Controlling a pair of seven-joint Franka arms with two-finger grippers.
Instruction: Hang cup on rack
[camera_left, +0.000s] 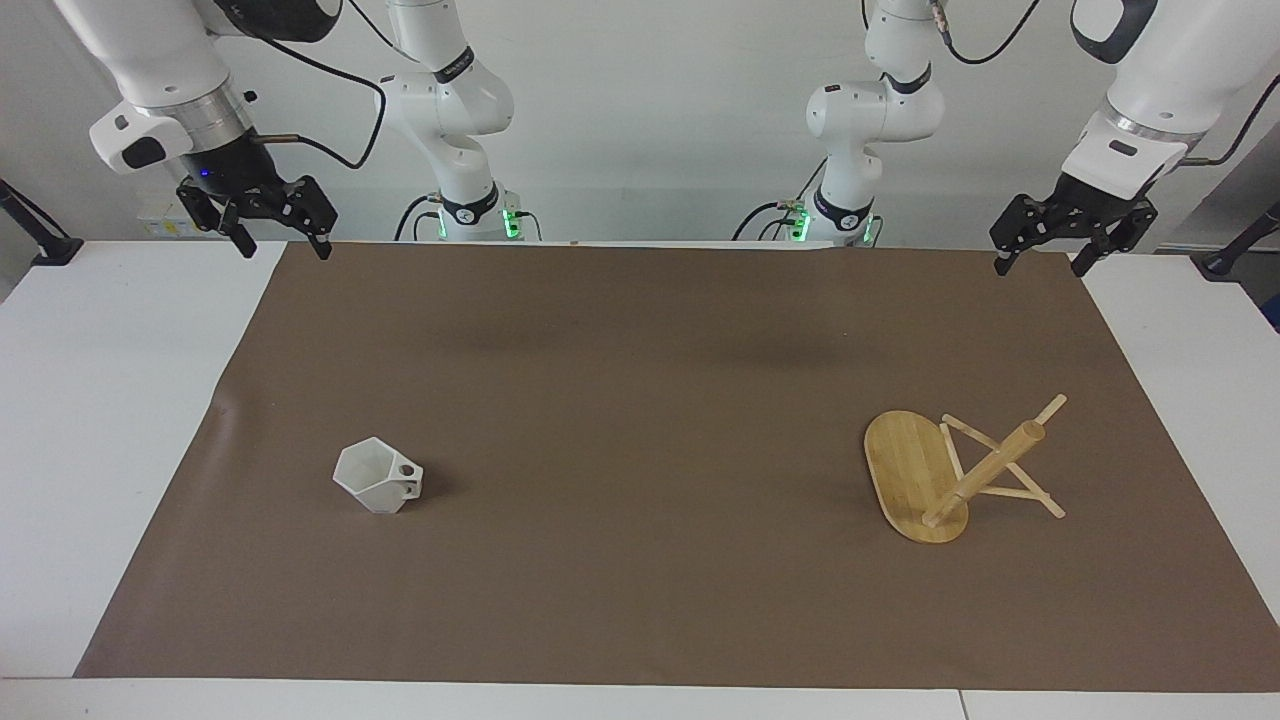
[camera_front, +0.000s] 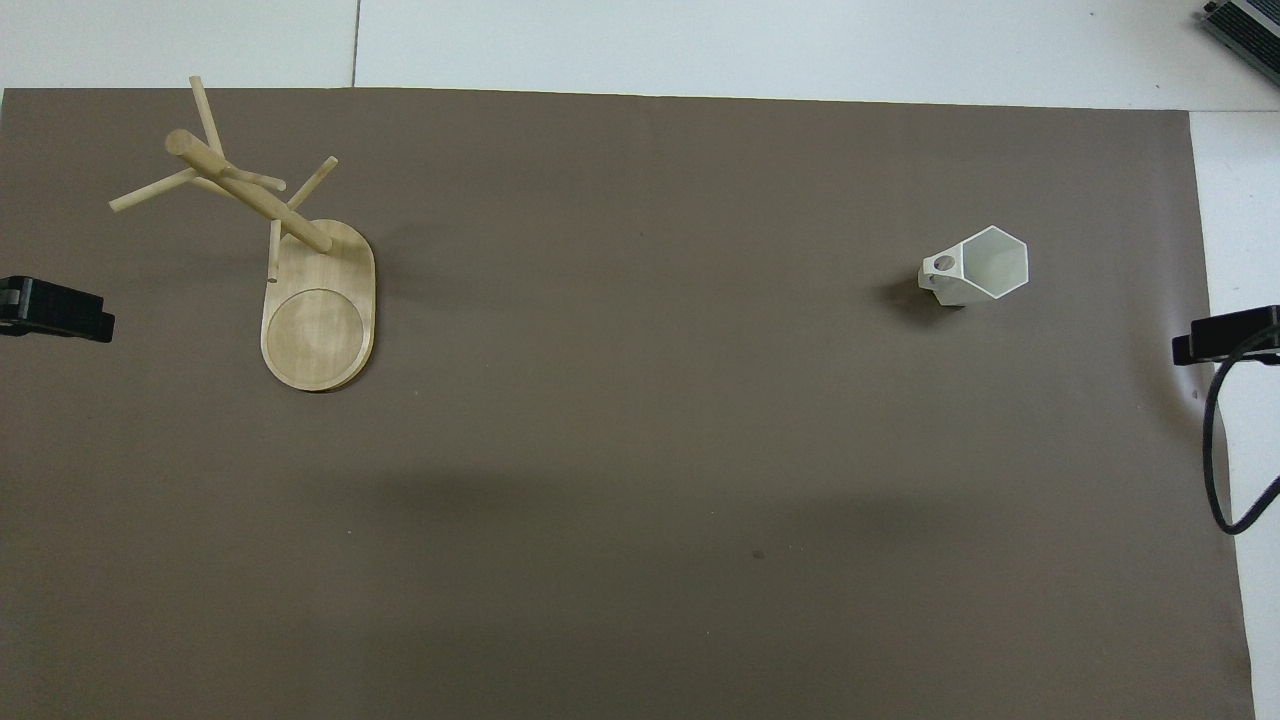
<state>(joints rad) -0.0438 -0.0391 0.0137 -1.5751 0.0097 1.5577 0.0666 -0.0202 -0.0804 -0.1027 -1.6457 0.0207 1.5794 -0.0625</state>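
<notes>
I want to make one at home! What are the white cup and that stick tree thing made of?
The cup looks like matte white plastic or unglazed ceramic: its flat angled faces show no shine, so which one stays open. The rack looks like light bamboo or similar wood with a smooth finish: it is pale tan, with fine streaks across its oval base and round pegs.
</notes>
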